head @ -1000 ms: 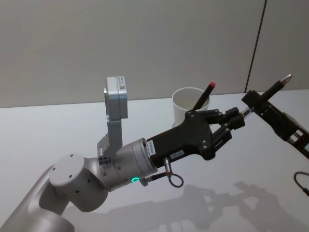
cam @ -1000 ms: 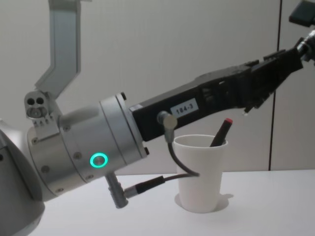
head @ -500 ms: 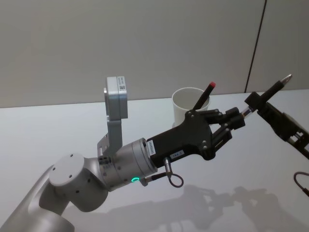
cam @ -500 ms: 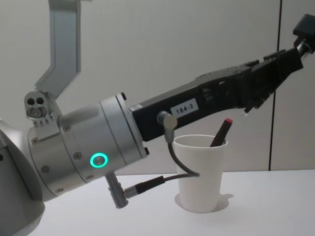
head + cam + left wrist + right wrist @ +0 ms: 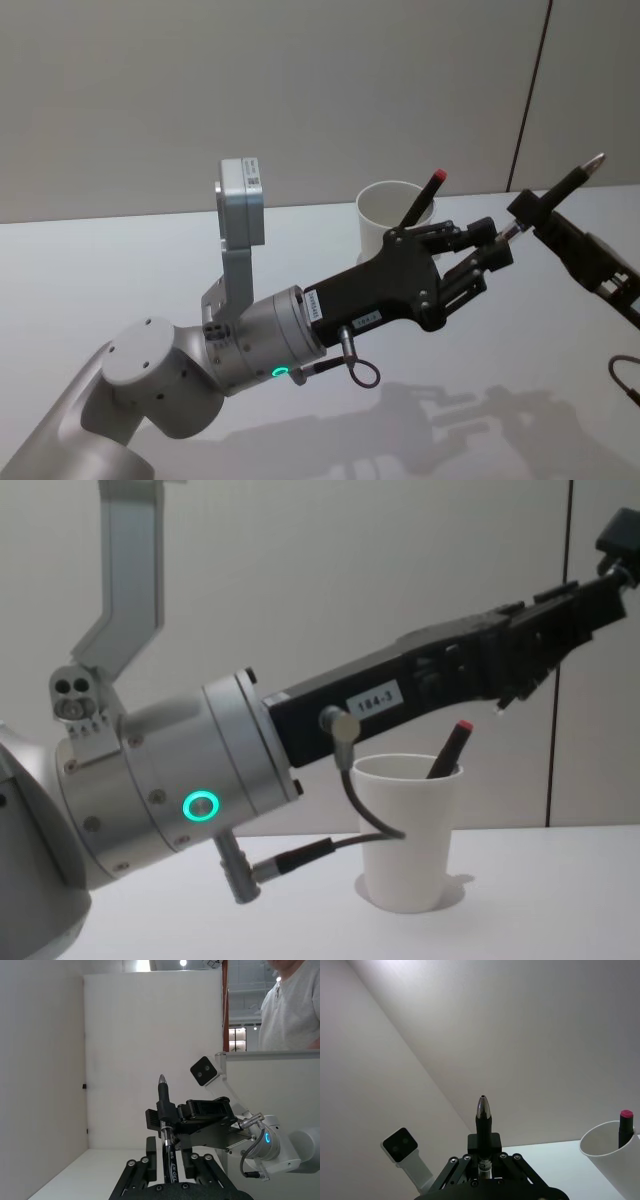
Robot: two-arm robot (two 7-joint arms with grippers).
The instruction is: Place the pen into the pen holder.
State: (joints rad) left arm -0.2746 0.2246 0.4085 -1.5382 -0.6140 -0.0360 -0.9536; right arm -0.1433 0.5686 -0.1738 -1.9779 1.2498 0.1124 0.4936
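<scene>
Handover stage: right gripper (image 5: 532,214) held the pen (image 5: 562,187) clamped mid-barrel, tip raised, above the surface (image 5: 120,270). Left gripper (image 5: 487,256) had its fingers spread around the lower end, apparently letting go of it. Cup (image 5: 389,215) stood just behind, already holding a red-capped pen (image 5: 423,198).

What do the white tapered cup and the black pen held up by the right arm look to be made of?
The white tapered cup looks like paper: matte, thin-walled, with a rolled rim. The black pen looks like plastic in its dark barrel, with a shiny, probably metal, cone tip. The right gripper holds it; the left gripper sits at its lower end.
</scene>
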